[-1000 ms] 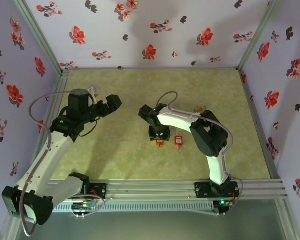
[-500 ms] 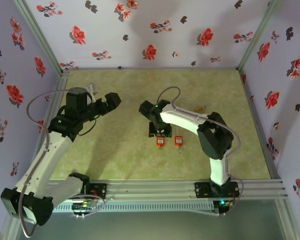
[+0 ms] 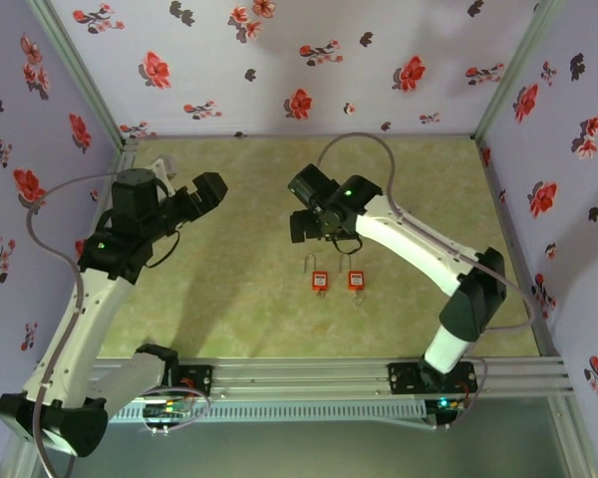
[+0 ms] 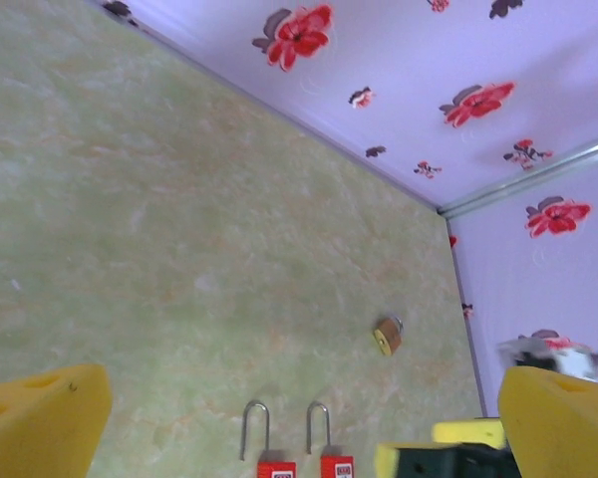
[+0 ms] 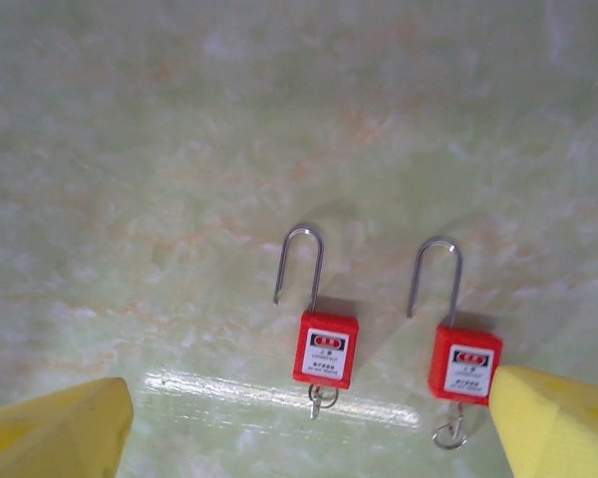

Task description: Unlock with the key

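With my left gripper (image 3: pixel 212 186) and right gripper (image 3: pixel 301 226) both spread wide and empty, I'd pinch the left padlock (image 5: pixel 326 349), which looks light, rigid and skiddy, by its red body.

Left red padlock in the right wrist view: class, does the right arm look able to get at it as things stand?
Probably yes. The right gripper hangs open over the table, facing the left red padlock, which lies apart from the other red padlock with nothing covering it.
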Motion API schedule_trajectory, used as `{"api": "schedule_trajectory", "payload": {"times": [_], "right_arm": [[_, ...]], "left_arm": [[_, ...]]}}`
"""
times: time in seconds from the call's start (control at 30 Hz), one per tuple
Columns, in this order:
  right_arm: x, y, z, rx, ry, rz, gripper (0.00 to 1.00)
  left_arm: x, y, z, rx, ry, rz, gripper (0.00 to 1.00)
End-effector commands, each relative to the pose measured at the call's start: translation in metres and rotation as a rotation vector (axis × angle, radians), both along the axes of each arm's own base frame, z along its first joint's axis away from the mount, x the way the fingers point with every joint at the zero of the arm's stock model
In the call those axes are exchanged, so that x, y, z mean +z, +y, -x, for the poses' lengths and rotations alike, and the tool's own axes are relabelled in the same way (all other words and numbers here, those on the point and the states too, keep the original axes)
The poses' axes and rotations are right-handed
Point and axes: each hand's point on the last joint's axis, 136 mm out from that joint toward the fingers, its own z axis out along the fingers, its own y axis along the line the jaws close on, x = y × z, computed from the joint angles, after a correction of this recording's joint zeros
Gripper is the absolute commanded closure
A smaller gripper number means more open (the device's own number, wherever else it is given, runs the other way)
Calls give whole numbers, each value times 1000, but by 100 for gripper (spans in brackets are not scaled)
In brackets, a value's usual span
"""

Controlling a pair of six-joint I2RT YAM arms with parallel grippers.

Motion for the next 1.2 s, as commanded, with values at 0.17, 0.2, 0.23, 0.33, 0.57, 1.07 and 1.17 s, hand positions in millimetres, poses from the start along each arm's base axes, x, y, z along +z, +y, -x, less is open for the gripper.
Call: {"api": "schedule_trajectory", "payload": {"times": [0.17, 0.2, 0.23, 0.33, 0.57, 1.07, 1.17], "right_arm": [[87, -21, -13, 87, -249, -122, 1], [92, -23, -13, 90, -260, -135, 1], [96, -26, -14, 87, -272, -147, 1], [101, -35, -16, 83, -268, -177, 1], [88, -53, -24, 57, -222, -180, 1], [59, -45, -28, 86, -97, -304, 1], [52, -43, -28, 95, -65, -321, 1]], "left_arm": [[11, 50, 21, 153, 14, -65, 0], [8, 57, 24, 176, 31, -72, 0], [4, 64, 27, 198, 55, -79, 0], [-14, 90, 40, 283, 165, -109, 0], [-56, 122, 52, 401, 340, -71, 1], [-166, 201, 44, 549, 615, -303, 23], [-186, 211, 36, 557, 629, -338, 31]]}}
